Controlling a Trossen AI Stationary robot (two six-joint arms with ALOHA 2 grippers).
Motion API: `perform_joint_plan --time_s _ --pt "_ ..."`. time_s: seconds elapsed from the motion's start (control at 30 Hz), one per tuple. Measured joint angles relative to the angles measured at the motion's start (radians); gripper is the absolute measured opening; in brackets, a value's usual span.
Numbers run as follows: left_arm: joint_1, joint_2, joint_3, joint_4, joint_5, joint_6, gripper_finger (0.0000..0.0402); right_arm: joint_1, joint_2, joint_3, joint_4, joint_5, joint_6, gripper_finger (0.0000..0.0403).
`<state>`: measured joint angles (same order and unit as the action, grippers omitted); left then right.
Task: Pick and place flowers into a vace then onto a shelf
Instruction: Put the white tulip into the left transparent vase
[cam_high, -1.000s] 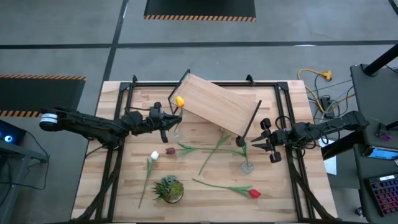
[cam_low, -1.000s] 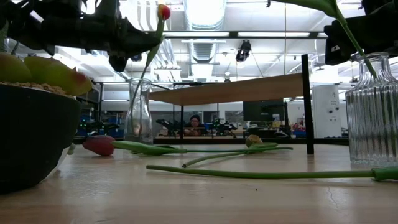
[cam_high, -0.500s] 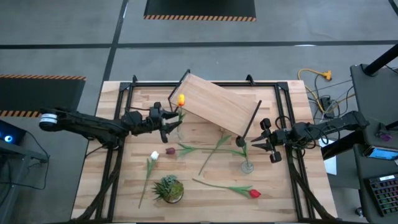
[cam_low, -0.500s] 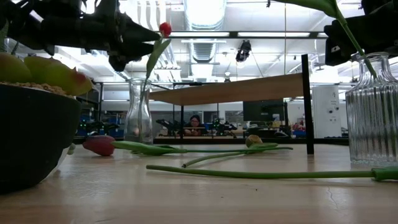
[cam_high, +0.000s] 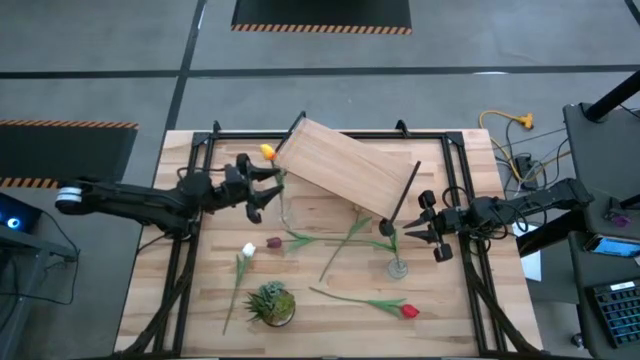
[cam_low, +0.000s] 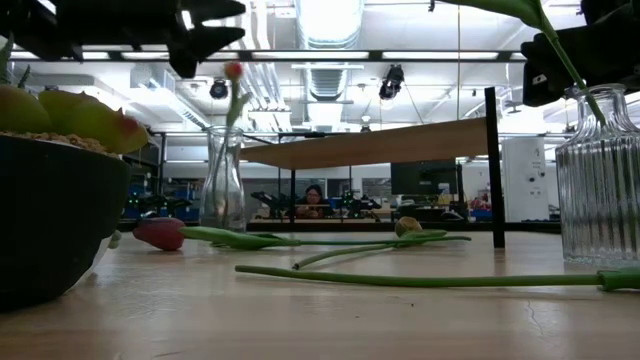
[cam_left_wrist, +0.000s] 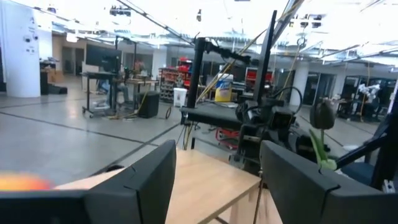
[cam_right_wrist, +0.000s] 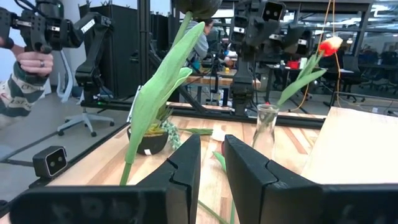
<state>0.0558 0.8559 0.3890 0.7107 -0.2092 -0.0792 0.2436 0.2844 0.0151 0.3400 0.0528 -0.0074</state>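
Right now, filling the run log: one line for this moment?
left gripper: open, above vase | yellow tulip: in vase | right gripper: nearly shut, empty

Both arms are showing as dark, near-black jointed links. The left arm (cam_high: 140, 203) is wearing a pale grey ring at its outer end. Each end effector, left (cam_high: 262, 187) and right (cam_high: 418, 228), is carrying two blocky black fingers (cam_left_wrist: 137, 186).
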Motion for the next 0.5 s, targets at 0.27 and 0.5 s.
perform_joint_plan --time_s 0.27,0.5 --pt "-0.036 -0.104 0.003 -0.132 0.008 0.0 0.0217 0.0 0.0 0.0 0.0 0.0 0.0 0.0063" --pt "-0.084 -0.191 0.003 -0.177 0.007 -0.001 0.0217 0.0 0.0 0.0 0.0 0.0 0.0 0.0063"
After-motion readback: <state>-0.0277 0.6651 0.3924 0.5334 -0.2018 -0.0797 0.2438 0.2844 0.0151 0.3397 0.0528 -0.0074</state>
